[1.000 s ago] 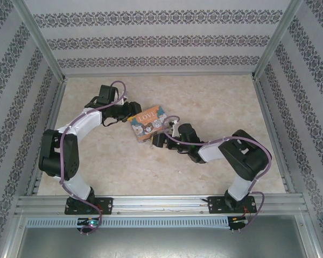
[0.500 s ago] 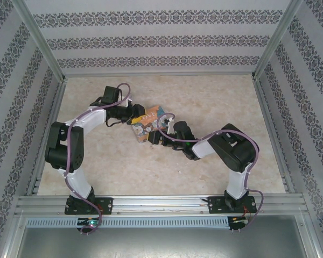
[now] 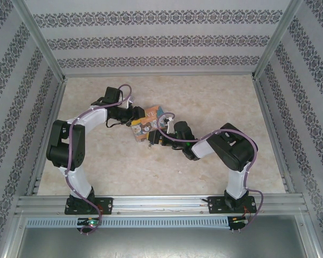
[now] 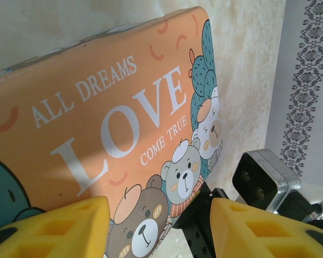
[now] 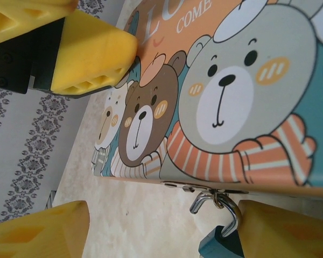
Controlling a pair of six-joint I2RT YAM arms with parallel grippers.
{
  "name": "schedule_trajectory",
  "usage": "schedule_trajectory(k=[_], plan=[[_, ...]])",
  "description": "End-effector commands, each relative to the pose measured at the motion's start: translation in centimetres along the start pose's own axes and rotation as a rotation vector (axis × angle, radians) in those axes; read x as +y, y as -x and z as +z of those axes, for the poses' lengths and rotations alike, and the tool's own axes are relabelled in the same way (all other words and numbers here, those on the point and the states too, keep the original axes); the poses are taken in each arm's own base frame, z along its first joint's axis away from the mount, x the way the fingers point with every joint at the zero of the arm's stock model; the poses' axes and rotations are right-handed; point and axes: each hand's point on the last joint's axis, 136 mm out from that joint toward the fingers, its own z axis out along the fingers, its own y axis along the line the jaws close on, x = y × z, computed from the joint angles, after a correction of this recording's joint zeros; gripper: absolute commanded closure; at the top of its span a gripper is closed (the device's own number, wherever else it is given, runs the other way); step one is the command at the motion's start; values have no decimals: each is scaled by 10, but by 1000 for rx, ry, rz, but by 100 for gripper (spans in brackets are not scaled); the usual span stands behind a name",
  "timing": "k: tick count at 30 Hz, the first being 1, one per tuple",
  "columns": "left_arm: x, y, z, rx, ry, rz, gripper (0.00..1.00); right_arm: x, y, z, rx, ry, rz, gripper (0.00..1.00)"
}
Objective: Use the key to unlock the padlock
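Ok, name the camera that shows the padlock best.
Right wrist: close up, the padlock hangs by its shackle off the tin. Left wrist faces the tin's lid; overhead it is too small to tell.

A rectangular tin [image 4: 97,123] with an orange lid reads "ALL DREAMS LOVE COME TRUE" beside 4 cartoon bears and a teal cactus. It is near the middle of a marbled beige surface [image 3: 215,102], enclosed by floral-striped wallpaper [image 3: 161,40].
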Motion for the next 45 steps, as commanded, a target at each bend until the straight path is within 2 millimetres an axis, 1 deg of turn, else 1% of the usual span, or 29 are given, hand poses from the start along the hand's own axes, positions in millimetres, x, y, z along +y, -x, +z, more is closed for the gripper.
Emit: schedule_trajectory(k=[1, 6, 15, 24, 32, 39, 42, 45], plan=[[5, -9, 2, 28, 37, 6, 48, 8, -2, 2, 9, 52, -15, 31], [5, -8, 3, 28, 38, 6, 48, 2, -8, 5, 27, 39, 12, 41], [6, -10, 4, 30, 44, 7, 48, -4, -12, 7, 31, 12, 16, 55], [6, -10, 6, 33, 44, 6, 48, -5, -12, 7, 36, 5, 16, 68], [8, -11, 7, 38, 51, 7, 48, -7, -13, 7, 39, -7, 23, 85], [9, -14, 7, 43, 56, 7, 48, -10, -10, 5, 21, -25, 35, 97], [11, -17, 7, 48, 61, 7, 48, -10, -8, 4, 6, -30, 37, 100], [13, -20, 7, 52, 72, 9, 48, -11, -5, 0, -19, -41, 39, 100]])
